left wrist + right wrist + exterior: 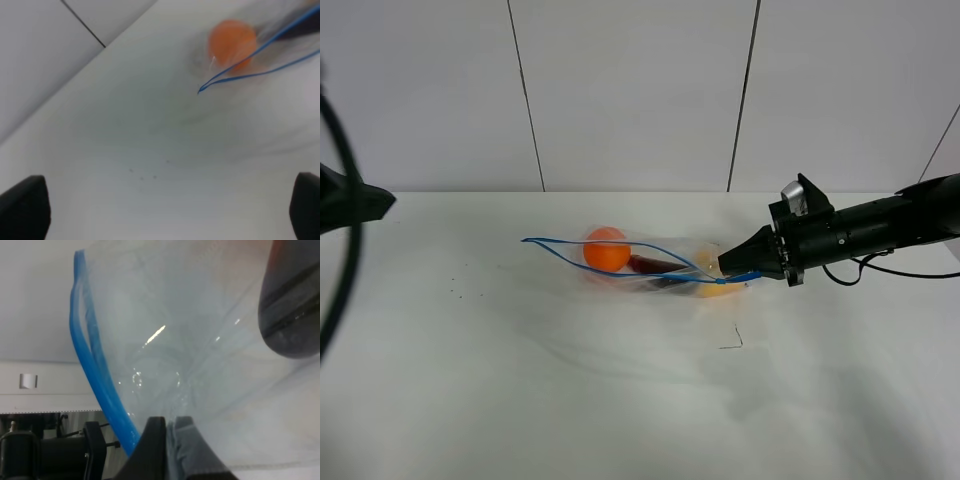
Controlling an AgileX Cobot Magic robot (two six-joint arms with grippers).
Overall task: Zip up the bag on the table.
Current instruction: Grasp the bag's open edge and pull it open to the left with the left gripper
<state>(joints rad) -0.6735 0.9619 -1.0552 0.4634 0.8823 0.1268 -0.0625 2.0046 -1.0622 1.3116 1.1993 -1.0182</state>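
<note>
The clear bag (pixel 665 268) lies mid-table with its blue zipper strip (pixel 560 252) gaping open at the left end. An orange ball (pixel 607 250), a dark purple piece (pixel 655 266) and a yellow piece (pixel 718 290) show through it. My right gripper (pixel 738 268) is shut on the bag's right end; in the right wrist view its fingertips (pixel 157 440) pinch the plastic beside the blue strip (pixel 90 360). My left gripper (pixel 165 210) is open and empty, well left of the bag. The open strip end (pixel 250 75) and ball (pixel 232 42) show ahead of it.
The white table (pixel 470 380) stretches wide around the bag. A small dark mark (pixel 732 342) lies in front of the bag, and faint specks (pixel 460 292) to its left. The left arm (pixel 350 200) and its cable sit at the far left edge. A panelled wall stands behind.
</note>
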